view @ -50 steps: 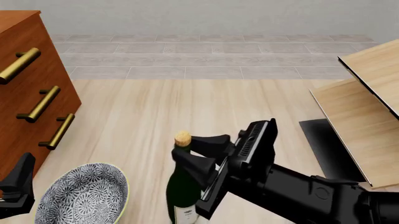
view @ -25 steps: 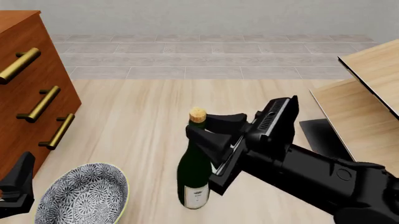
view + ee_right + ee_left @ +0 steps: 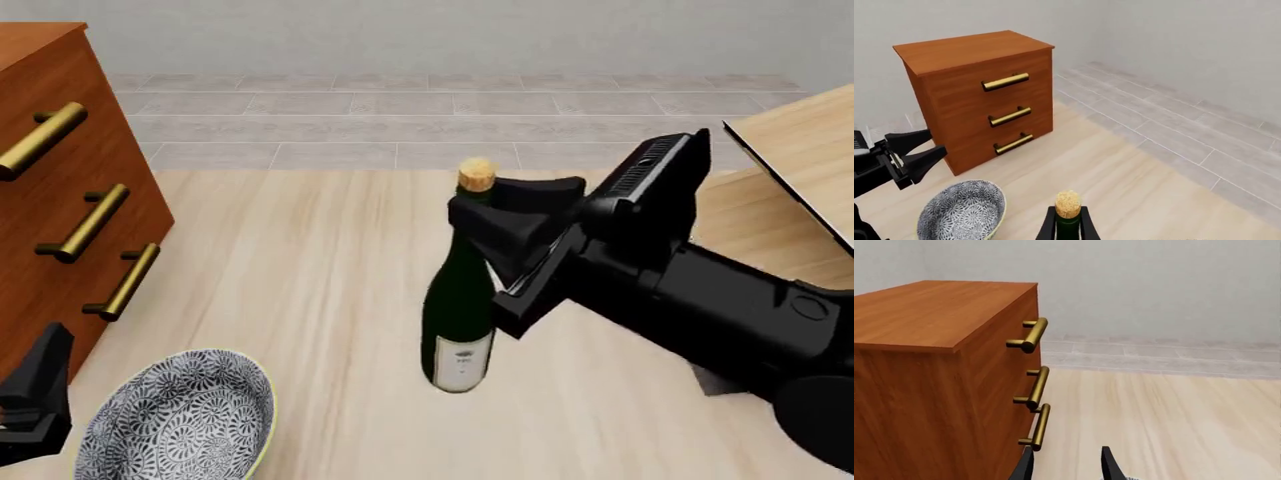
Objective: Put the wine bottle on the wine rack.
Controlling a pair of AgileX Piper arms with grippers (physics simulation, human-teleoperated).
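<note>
The wine bottle (image 3: 459, 310), dark green with a tan cork (image 3: 477, 175) and a white label, stands nearly upright at mid-table. My right gripper (image 3: 478, 212) is shut on its neck just below the cork. The right wrist view shows the cork (image 3: 1068, 205) between the two fingers (image 3: 1048, 227). The wine rack (image 3: 787, 150), made of slanted pale-wood panels, stands at the right edge, to the right of the bottle and partly hidden by my right arm. My left gripper (image 3: 34, 400) stays open and empty at the near left (image 3: 933, 142).
A reddish-brown drawer cabinet (image 3: 67, 200) with brass handles fills the left side (image 3: 934, 365). A patterned grey bowl (image 3: 174, 415) sits at the near left, beside the left gripper. A bit of the rack's black base plate (image 3: 714, 385) shows under my right arm.
My right gripper has carried the bottle from the table's near edge farther away and to the right, closer to the rack. The left arm has not moved.
</note>
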